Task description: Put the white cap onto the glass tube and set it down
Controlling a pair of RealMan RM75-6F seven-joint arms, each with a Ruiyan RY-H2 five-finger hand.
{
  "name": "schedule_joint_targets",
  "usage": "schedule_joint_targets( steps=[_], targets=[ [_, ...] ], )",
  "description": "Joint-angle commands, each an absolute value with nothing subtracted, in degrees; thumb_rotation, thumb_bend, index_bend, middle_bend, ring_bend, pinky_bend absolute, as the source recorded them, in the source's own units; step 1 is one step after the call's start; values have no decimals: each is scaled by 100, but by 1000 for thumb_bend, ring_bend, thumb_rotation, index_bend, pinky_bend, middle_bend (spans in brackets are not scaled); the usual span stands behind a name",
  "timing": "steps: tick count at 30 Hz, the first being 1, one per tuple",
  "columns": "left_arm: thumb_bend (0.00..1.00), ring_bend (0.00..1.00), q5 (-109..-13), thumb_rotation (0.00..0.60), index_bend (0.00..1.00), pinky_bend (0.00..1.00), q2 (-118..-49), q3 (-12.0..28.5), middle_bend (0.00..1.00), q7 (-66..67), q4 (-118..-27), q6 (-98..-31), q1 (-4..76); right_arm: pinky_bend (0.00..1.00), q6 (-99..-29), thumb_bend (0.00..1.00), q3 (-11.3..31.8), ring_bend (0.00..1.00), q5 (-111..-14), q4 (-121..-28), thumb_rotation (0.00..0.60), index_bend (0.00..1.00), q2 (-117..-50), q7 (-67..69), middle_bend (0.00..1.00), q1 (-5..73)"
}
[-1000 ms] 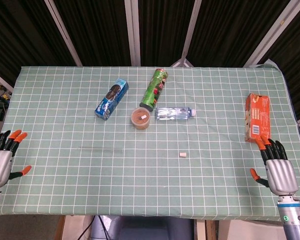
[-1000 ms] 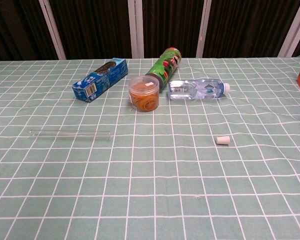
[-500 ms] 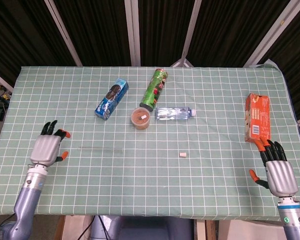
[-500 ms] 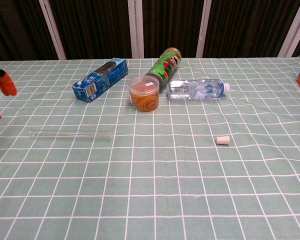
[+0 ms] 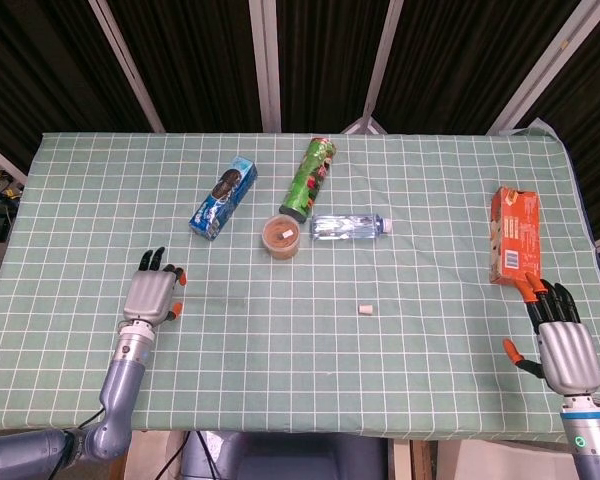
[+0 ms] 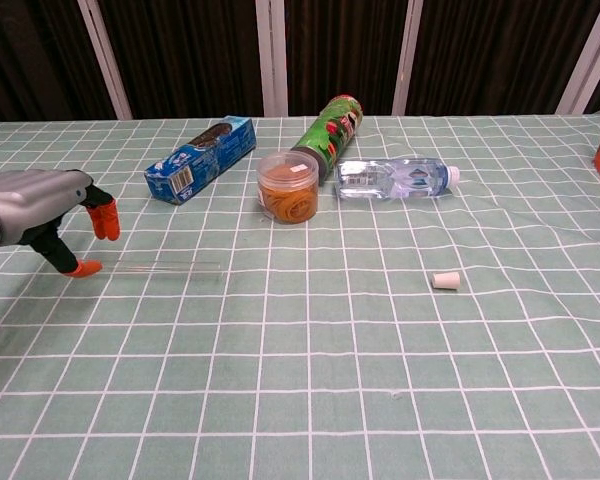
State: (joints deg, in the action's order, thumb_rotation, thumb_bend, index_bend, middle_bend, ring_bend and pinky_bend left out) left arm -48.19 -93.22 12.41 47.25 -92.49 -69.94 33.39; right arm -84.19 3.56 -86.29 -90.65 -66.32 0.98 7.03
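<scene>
The glass tube [image 6: 145, 267] lay flat on the counter [image 5: 280, 380], which was covered by a green checked cloth; the tube's left end sat just beside the left robot hand [image 6: 40, 215], whose orange fingertips [image 6: 104, 220] were spread and curved downward over that end, holding nothing; whether a fingertip actually touched the glass could not be told. In the head view the same left robot hand [image 5: 154, 295] hovered at the near left part of the counter with the faint tube [image 5: 205, 297] stretching to its right. The white cap [image 6: 445, 281] rested alone on the cloth, well apart from the tube and right of centre; it showed in the head view too [image 5: 365, 310]. The right robot hand [image 5: 557, 335] was at the near right edge, fingers apart and empty, just below an orange carton [image 5: 513, 235]. Toward the back lay a blue biscuit box [image 6: 201, 159], a green crisp can [image 6: 332, 128] on its side, a clear water bottle [image 6: 392, 178] on its side, and an upright lidded tub of rubber bands [image 6: 288, 187] touching the can's near end.
</scene>
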Motion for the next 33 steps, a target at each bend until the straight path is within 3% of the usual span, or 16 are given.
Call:
schedule_joint_targets(
  steps=[1, 15, 33],
  targets=[
    [395, 13, -4740, 600, 435, 0, -9397, 1224, 366, 4794, -9191, -7017, 3395, 0, -8411, 337, 360, 0, -8630, -9061, 600, 0, -6630, 117, 0, 706],
    [398, 22, -4397, 600, 450, 0, -9661, 1190, 372, 4953, -8879, -7006, 3583, 0, -8407, 337, 366, 0, -8708, -9060, 600, 0, -6653, 194, 0, 723],
    [476, 27, -4134, 600, 481, 0, -9890, 1239, 377, 4876, -8663, -6981, 3789, 0, -8433, 336, 384, 0, -8729, -9039, 600, 0, -6671, 226, 0, 708]
  ],
)
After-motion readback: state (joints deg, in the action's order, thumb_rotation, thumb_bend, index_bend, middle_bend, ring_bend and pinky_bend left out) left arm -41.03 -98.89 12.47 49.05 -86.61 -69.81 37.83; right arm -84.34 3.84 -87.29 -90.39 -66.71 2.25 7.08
